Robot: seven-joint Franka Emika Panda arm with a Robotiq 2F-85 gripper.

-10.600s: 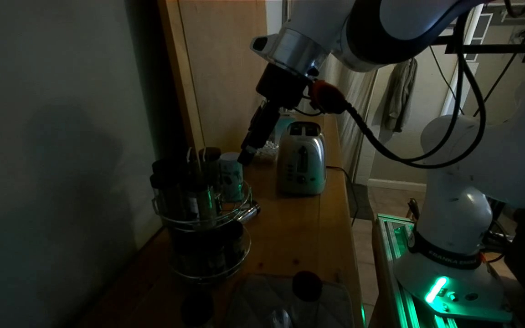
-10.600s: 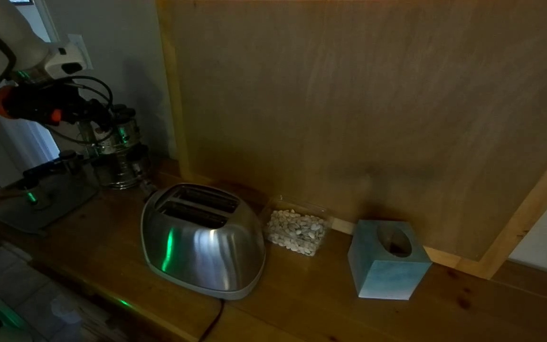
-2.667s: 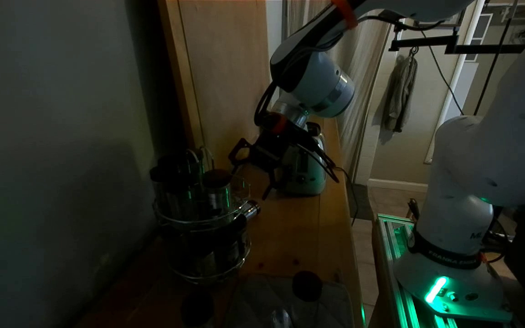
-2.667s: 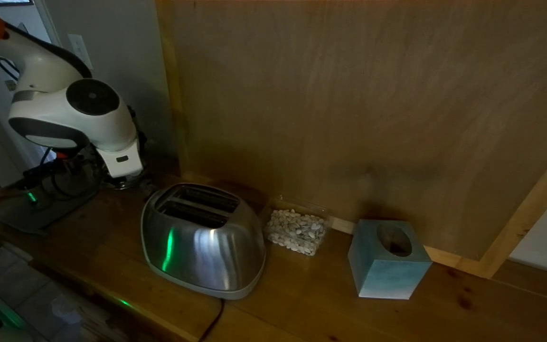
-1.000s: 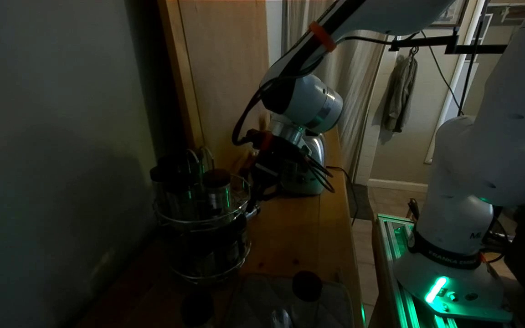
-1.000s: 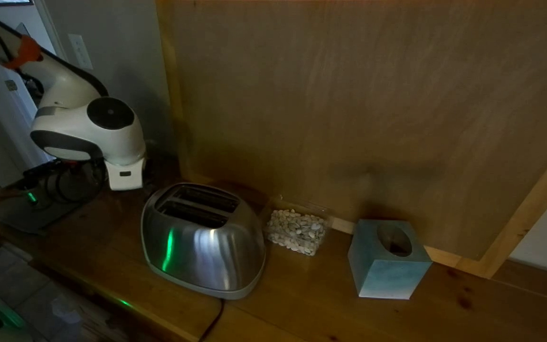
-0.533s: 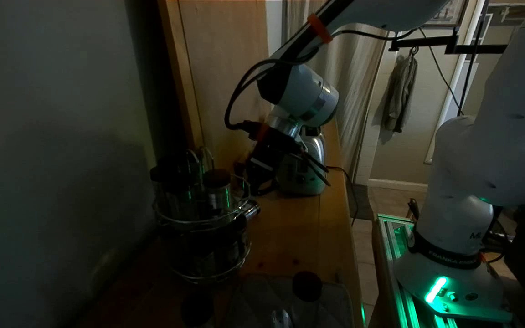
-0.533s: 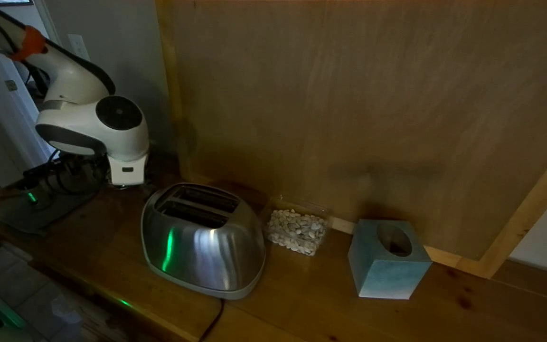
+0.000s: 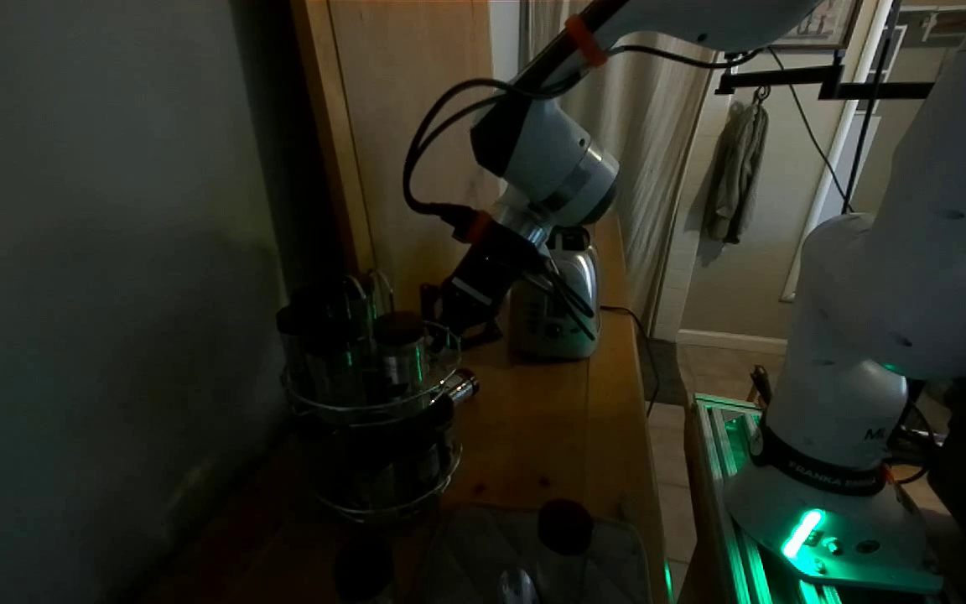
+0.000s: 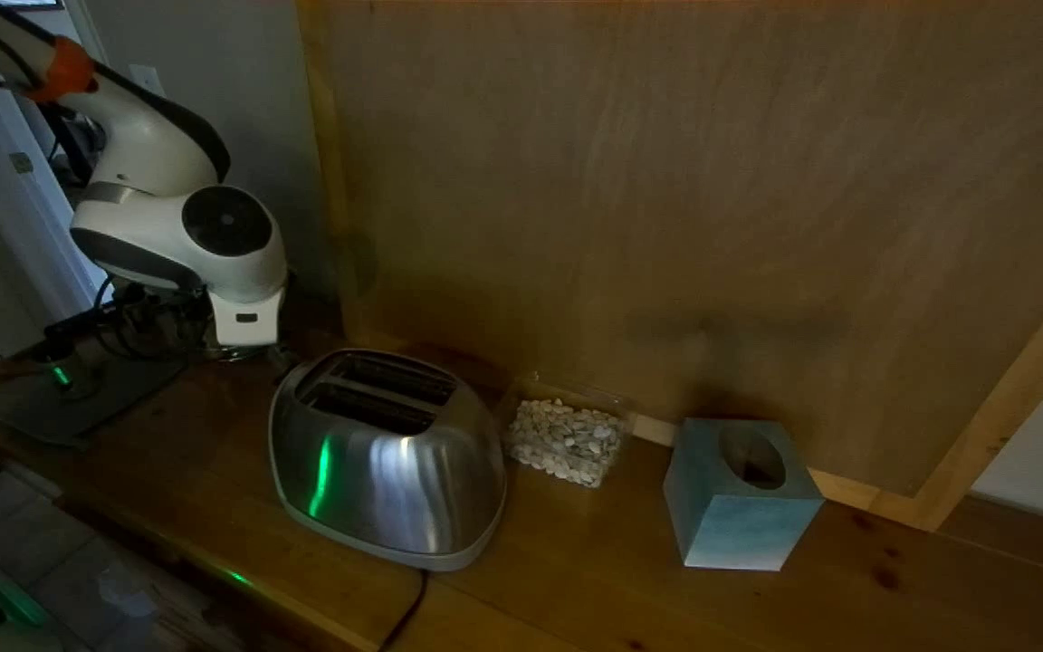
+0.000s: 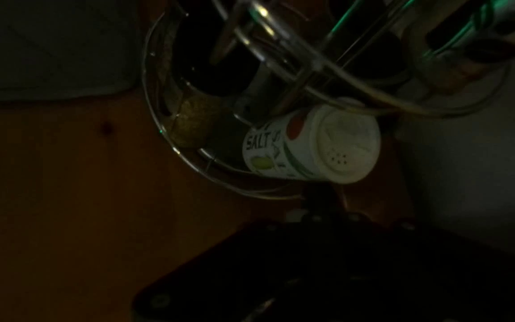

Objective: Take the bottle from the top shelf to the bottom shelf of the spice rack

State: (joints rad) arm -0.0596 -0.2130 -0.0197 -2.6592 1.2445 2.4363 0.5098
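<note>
a dim grey wall [image 9: 114,210] flanks the counter [image 9: 533,445] and spice rack [image 9: 363,410] in an exterior view. in an exterior view the arm [image 10: 146,213] mostly blocks the rack. in the wrist view the salt bottle [image 11: 304,145] leans at the bottom shelf [image 11: 176,151], partly under the top shelf [image 11: 316,65], lid [image 11: 347,145] jutting outward. its long axis crosses the line of the gripper [image 11: 321,197], whose jaws look closed and empty beside its flank, contact unclear; the next nudge probably must swing that axis upright.
</note>
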